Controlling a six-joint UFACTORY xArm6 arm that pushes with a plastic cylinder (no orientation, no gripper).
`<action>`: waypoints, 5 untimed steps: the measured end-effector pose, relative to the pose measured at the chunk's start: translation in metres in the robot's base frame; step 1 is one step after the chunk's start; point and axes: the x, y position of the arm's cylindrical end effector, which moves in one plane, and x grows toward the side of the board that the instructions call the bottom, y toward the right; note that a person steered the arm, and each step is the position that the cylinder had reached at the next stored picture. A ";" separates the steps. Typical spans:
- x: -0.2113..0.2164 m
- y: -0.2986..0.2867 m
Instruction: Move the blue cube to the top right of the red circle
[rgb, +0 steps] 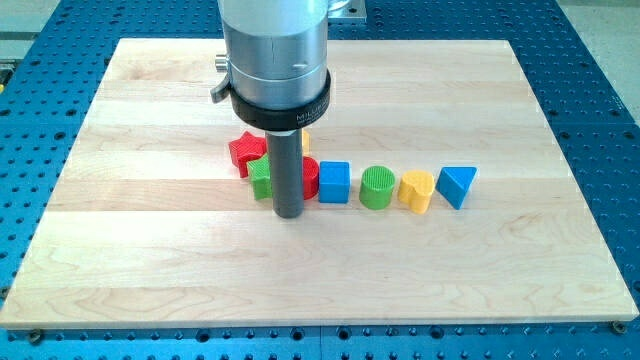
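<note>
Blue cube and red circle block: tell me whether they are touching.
Touching: the camera view shows the blue cube with its left edge against the red circle block, no board showing between them.

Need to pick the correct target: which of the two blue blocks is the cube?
The blue cube, square-faced, touching the red circle; the blue triangle ends the row's right.

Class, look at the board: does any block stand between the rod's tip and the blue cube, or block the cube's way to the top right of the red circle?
Yes. The red circle sits between my tip and the blue cube, touching the cube's left side. A yellow block peeks out behind the rod, near the goal spot; how much it blocks is hidden.
</note>
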 end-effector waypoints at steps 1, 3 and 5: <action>0.025 0.022; 0.008 0.038; -0.021 0.046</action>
